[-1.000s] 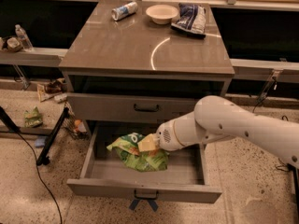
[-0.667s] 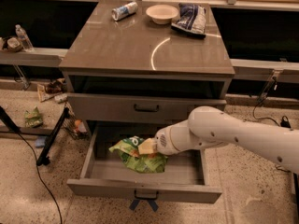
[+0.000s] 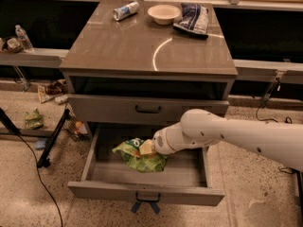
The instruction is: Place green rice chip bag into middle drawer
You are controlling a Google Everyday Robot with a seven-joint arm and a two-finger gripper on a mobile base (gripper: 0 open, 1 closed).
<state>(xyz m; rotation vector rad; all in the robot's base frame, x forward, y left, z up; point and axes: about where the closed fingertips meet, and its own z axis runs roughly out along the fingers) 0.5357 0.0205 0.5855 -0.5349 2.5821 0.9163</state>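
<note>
Crosswise in middle drawer (image 3: 142,193), green rice chip bag (image 3: 136,160) meets end effector (image 3: 147,148).

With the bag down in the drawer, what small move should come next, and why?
Probably let go of the green chip bag and draw the gripper up and back out. The bag lies on the floor of the open middle drawer, inside its walls, and the gripper sits against the bag's top, so placing looks done.

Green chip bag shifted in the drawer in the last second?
Yes. The green rice chip bag lies lower than it was in the middle drawer, below and just left of the upper drawer handle. The gripper is at its right edge.
</note>
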